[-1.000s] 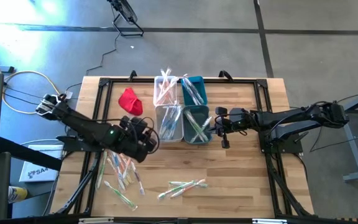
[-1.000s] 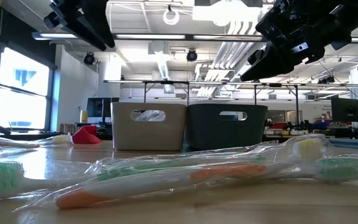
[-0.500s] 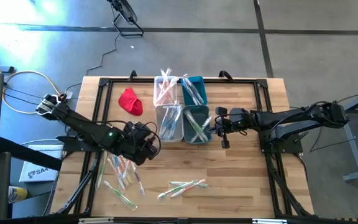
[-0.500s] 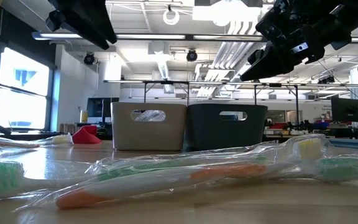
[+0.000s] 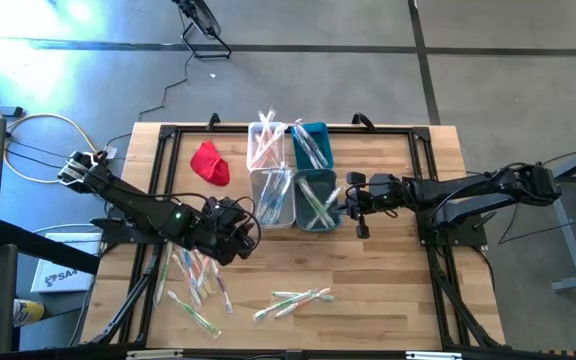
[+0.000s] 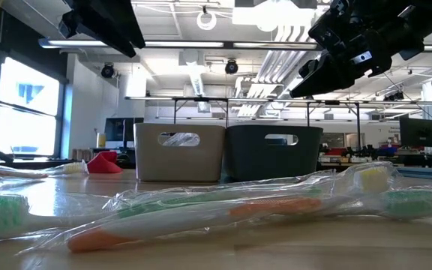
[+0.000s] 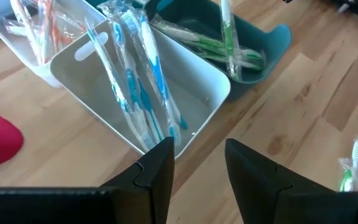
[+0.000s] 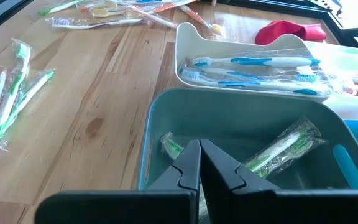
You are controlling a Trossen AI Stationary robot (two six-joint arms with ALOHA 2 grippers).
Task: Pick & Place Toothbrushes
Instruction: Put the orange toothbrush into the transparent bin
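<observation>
Wooden tabletop (image 5: 388,270) carries four bins at its middle, and wrapped toothbrushes (image 5: 200,275) lie scattered along the near-left side, with more already sorted into the bins. Left gripper (image 5: 240,228) hovers beside the white bin (image 7: 197,87), jaws open and empty. Right gripper (image 5: 343,205) hangs just over the teal bin (image 8: 166,118), jaws closed on nothing.

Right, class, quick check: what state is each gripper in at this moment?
Left gripper: open, holding nothing, near the white bin of blue toothbrushes.
Right gripper: closed, holding nothing, above the teal bin.
</observation>
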